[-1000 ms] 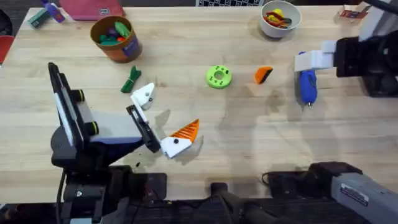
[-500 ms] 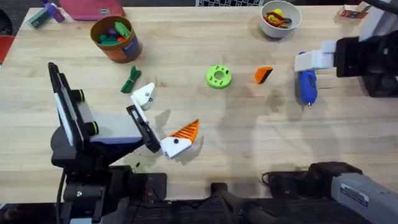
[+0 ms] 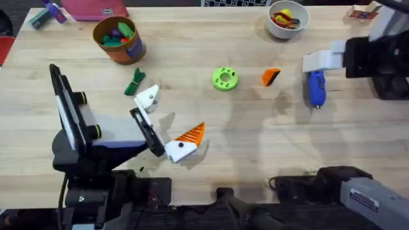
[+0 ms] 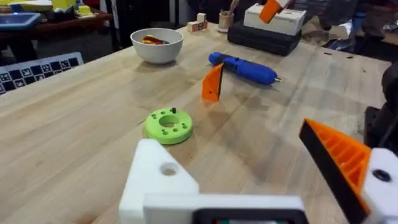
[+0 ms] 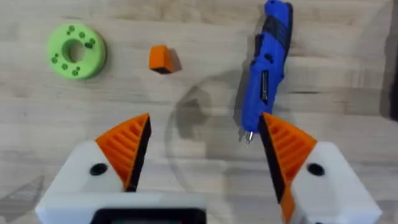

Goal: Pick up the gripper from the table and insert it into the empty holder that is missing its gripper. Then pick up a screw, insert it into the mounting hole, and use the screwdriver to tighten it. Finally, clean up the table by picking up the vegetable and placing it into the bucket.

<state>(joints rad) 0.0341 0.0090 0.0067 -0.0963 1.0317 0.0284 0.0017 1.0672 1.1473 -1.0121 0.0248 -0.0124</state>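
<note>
A loose orange gripper pad [image 3: 271, 76] [image 4: 213, 83] [image 5: 160, 58] lies mid-table, right of a green disc [image 3: 224, 78] [image 4: 168, 125] [image 5: 76, 50] with a small dark screw [image 4: 173, 111] on its rim. My left gripper [image 3: 167, 120] [image 4: 233, 146] is open. One finger is a bare white holder [image 3: 148, 97] [image 4: 163, 180] with a hole, the other carries an orange pad. The blue screwdriver [image 3: 315, 89] [image 4: 245, 67] [image 5: 267, 62] lies on the right. My right gripper [image 3: 323, 56] [image 5: 205, 130] hovers open above it, holding nothing. A green vegetable [image 3: 135, 83] lies beside the bucket [image 3: 131, 50].
The bucket holds other toy vegetables. A white bowl [image 3: 289, 19] [image 4: 157, 45] with colourful bits stands at the back right. A pink item [image 3: 96, 7] and small objects lie at the back left edge. Bare wood stretches along the front middle.
The right gripper's near finger has barely moved above the screwdriver's handle end. The left arm and the table's objects have stayed put.
</note>
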